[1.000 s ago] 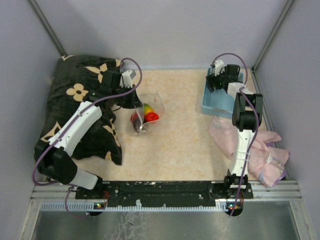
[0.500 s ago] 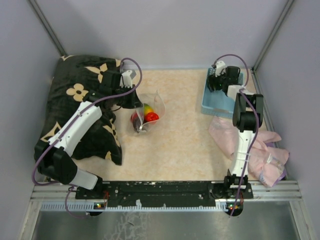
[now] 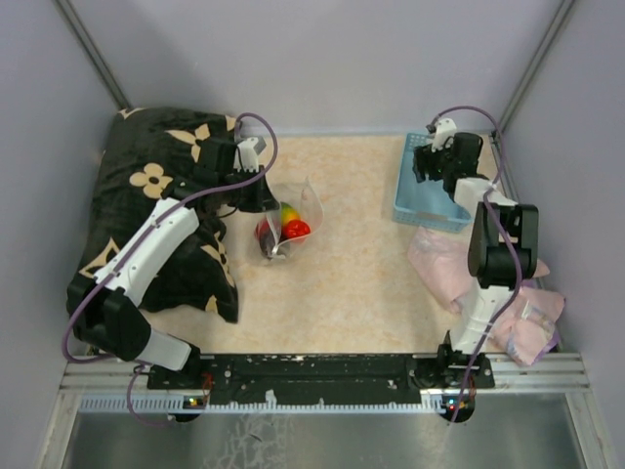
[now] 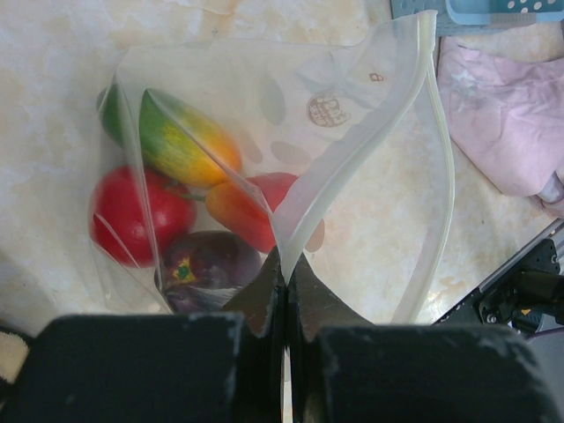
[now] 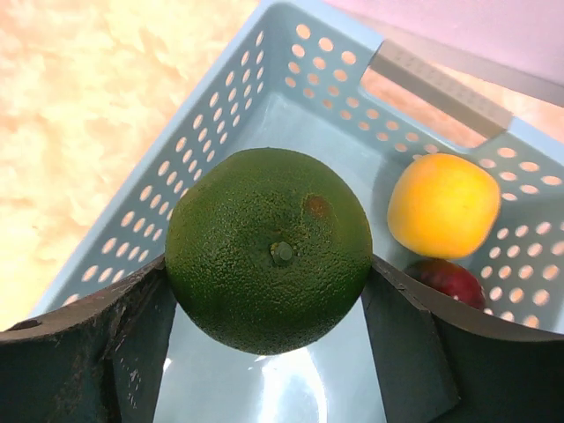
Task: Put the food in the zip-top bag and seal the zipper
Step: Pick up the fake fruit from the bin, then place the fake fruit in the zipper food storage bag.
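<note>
my left gripper [image 4: 284,295] is pinched shut on the zip-top bag [image 4: 352,115] rim, holding it open on the worktop [image 3: 371,244]; four food [image 4: 132,216] pieces inside. my right gripper [image 5: 269,304] grips a green fruit [image 5: 264,238] over the basket [image 5: 264,79]; two more wait there. zipper [image 4: 438,150] unsealed.

Bright, soft light from above leaves only faint shadows on the table [image 3: 361,283]. The left wrist view looks washed out, its near fingers [image 4: 310,304] blurred. The green fruit [image 5: 269,251] is sharp, the basket [image 5: 273,388] floor shiny.
</note>
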